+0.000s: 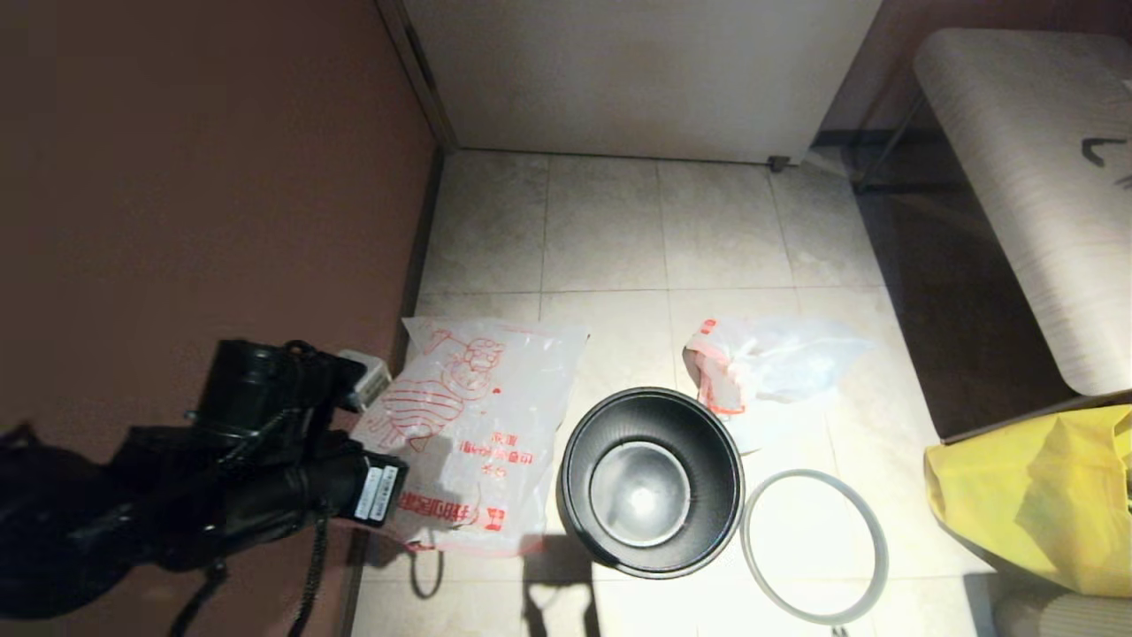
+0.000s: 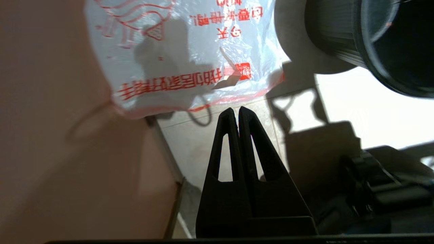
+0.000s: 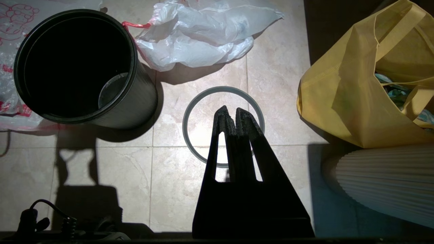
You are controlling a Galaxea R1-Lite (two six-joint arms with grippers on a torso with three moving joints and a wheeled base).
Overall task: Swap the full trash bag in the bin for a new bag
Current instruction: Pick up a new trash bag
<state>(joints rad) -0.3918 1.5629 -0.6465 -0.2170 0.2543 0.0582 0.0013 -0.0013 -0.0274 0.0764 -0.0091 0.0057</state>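
Left gripper [image 2: 236, 112] is seen with fingers pressed together, empty, above the floor tiles [image 1: 601, 230] just short of the new bag [image 1: 473, 425], which lies flat beside the bin [image 1: 652, 482]. Right gripper [image 3: 232, 113] is likewise closed and empty, over the grey hoop [image 1: 814, 547] lying on the tiles. Nothing is held in the ribbed black bin; its shiny floor is bare. A crumpled white bag [image 1: 765, 363] lies behind it. A yellow bag [image 1: 1044, 495] stands open, its contents unclear.
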